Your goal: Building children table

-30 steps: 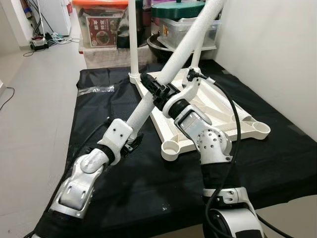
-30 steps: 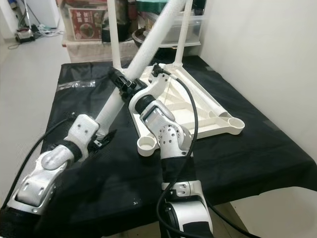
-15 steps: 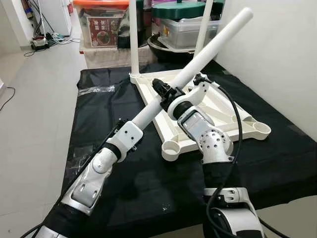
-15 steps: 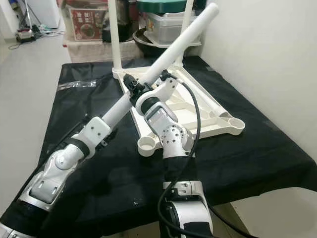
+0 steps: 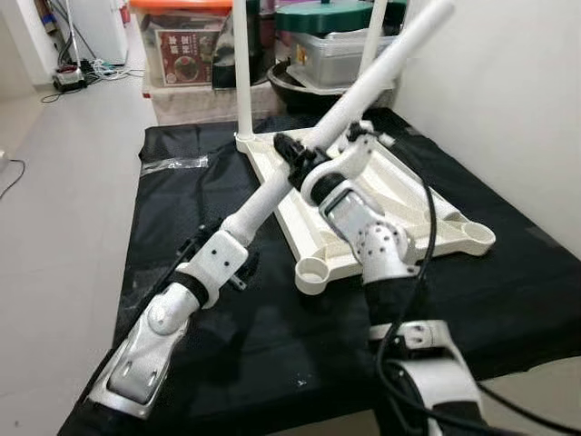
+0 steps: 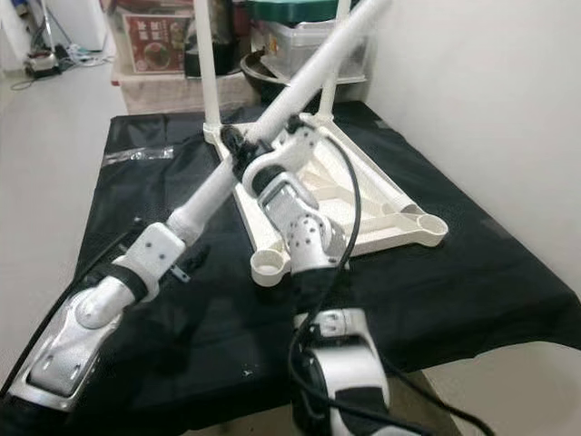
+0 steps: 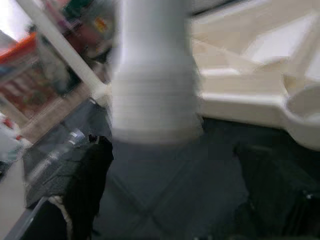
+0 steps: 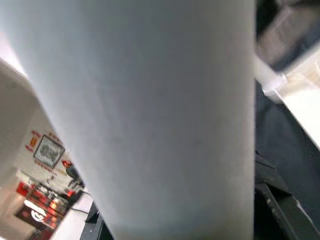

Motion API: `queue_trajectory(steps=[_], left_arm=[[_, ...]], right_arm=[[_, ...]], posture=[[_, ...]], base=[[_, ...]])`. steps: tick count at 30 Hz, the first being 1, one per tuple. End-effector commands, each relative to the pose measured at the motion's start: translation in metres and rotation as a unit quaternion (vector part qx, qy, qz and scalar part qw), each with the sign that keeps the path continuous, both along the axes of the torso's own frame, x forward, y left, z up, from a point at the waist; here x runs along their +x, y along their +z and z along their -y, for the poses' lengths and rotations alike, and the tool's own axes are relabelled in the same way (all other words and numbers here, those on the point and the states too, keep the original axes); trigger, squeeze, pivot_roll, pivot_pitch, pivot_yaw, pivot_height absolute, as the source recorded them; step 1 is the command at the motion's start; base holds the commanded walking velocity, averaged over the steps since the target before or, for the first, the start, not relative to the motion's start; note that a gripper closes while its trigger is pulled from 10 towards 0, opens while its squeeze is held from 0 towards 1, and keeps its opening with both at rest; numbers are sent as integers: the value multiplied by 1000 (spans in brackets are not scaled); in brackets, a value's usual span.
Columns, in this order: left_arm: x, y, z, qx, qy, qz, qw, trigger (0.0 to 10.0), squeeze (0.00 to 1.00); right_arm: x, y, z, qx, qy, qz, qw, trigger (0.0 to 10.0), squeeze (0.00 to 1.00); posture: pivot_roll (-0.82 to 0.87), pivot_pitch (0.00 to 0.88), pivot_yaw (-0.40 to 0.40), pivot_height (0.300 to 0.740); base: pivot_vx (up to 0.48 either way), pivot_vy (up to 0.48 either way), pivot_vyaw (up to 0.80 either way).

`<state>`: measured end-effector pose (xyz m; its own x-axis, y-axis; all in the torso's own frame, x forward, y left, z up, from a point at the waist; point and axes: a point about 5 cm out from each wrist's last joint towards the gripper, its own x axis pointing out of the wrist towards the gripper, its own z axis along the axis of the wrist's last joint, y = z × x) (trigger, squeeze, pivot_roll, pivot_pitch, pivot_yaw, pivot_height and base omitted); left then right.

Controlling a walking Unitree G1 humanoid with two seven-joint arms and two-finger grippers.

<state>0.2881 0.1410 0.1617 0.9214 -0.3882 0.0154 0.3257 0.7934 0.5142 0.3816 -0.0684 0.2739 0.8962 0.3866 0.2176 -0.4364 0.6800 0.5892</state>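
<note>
Black cloth covers the work surface, and only the right arm is on one white table leg.

Lying upside down on the cloth is the cream tabletop, its round corner sockets facing up, the nearest socket at about 6 o'clock of the panel. Two legs already stand upright at its far corners, one at 11 o'clock, another at 1 o'clock. The loose leg slants from low at 7 o'clock up to 1 o'clock, crossing above the tabletop. Right gripper is clamped on it mid-length, fingers pinching the tube. Left gripper sits just off the leg's lower end; whether its fingers are spread or closed, I cannot tell. Storage bins crowd the floor at 12 o'clock, pale wall at 3 o'clock.
</note>
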Motion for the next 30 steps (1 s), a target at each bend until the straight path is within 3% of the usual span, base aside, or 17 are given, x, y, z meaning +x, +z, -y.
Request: queue_trajectory(steps=[1, 2, 6, 8, 14, 19, 24, 26, 29, 30], left_arm=[[-3, -6, -15, 8, 51, 0, 999, 10000, 82], [-4, -6, -22, 3, 72, 9, 997, 10000, 0], [-8, -8, -26, -12, 78, 2, 997, 10000, 0], [-20, -14, -31, -37, 81, -17, 996, 10000, 0], [-35, -23, -31, -71, 84, -45, 993, 10000, 0], [-38, -24, -28, -87, 86, -50, 991, 10000, 0], [-42, -26, -31, -102, 90, -57, 989, 10000, 0], [-44, -27, -32, -107, 93, -58, 988, 10000, 0], [-44, -27, -32, -107, 93, -58, 988, 10000, 0], [-45, -26, -34, -110, 95, -59, 988, 10000, 0]], right_arm=[[5, 19, 21, -39, -28, 65, 997, 0, 0], [5, 22, 28, -60, -28, 85, 994, 0, 0], [6, 24, 34, -82, -27, 96, 992, 0, 0], [7, 28, 47, -127, -27, 118, 985, 0, 0], [9, 34, 62, -153, -20, 131, 979, 0, 0], [8, 32, 65, -167, -9, 135, 977, 0, 0], [5, 20, 59, -196, 30, 141, 970, 0, 0], [1, 13, 55, -219, 69, 155, 961, 0, 0], [1, 13, 55, -219, 69, 155, 961, 0, 0], [-7, 5, 53, -250, 106, 172, 947, 0, 0]], posture=[[32, 0, -62, 740], [33, 0, -64, 740], [34, 0, -66, 740], [35, 0, -68, 740], [27, 0, -66, 740], [32, 0, -72, 740], [35, 0, -71, 740], [33, 0, -68, 740], [33, 0, -68, 740], [30, 0, -69, 740]], base=[[0, 0, 0], [0, 0, 0], [0, 0, 0], [0, 0, 0], [0, 0, 0], [0, 0, 0], [0, 0, 0], [0, 0, 0], [0, 0, 0], [0, 0, 0]])
